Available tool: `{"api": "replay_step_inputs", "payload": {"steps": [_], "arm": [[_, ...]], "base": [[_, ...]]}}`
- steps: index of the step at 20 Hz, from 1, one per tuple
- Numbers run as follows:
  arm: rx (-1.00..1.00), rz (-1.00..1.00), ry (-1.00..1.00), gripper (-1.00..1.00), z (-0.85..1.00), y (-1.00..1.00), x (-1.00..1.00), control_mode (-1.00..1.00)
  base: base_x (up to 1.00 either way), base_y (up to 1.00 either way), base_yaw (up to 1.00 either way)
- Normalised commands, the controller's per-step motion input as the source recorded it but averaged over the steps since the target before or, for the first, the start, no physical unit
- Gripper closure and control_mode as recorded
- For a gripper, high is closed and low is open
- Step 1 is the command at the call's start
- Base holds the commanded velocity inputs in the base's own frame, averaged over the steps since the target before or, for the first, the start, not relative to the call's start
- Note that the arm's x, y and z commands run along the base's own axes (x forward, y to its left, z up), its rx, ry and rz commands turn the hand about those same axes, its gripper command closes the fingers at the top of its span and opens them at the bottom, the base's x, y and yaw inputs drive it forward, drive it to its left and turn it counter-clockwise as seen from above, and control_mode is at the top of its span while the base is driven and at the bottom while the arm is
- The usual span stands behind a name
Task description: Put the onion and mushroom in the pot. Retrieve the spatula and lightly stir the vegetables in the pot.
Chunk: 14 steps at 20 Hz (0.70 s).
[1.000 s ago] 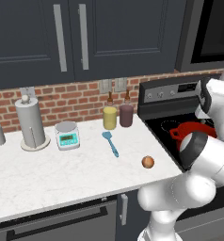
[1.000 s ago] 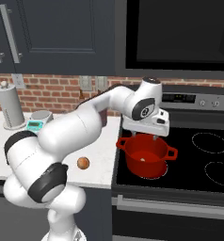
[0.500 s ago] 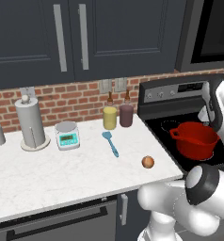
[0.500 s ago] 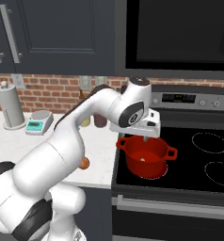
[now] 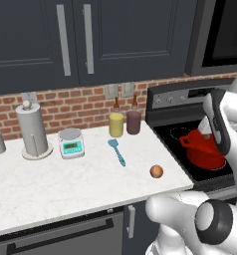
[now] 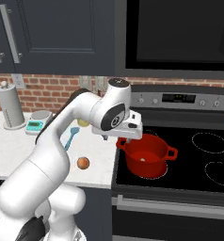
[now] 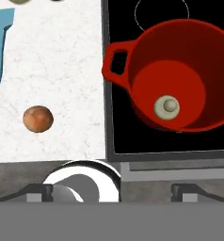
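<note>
We see a kitchen with dark cabinets, a brick backsplash and a white marble bench (image 5: 51,184) beside a black stove (image 6: 198,164); the pot (image 6: 147,155) stands on the stove's near left burner, and the mushroom (image 7: 167,107) lies on its floor, stem up; the onion (image 5: 156,172) rests on the bench near its front edge, close to the stove; the spatula (image 5: 116,151) lies flat farther back, well apart from the onion, with two jars (image 5: 124,122) behind it; a paper towel holder (image 5: 33,130) and a kitchen scale (image 5: 71,143) stand to the left; the gripper (image 6: 124,136) hangs over the pot's left handle, its jaws spread wide, holding nothing.
</note>
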Motion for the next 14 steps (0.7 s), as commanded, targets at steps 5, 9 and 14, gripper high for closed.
{"api": "replay_step_inputs", "payload": {"steps": [5, 9, 14], "arm": [[0.00, 0.14, 0.09, -1.00, -0.01, 1.00, -0.39, -1.00], [0.00, 0.14, 0.10, -1.00, -0.28, 1.00, -0.32, -1.00], [0.00, 0.04, 0.07, -1.00, -0.44, 0.90, -0.06, -1.00]], "base": [[0.00, 0.00, 0.00], [0.00, 0.00, 0.00], [0.00, 0.00, 0.00]]}}
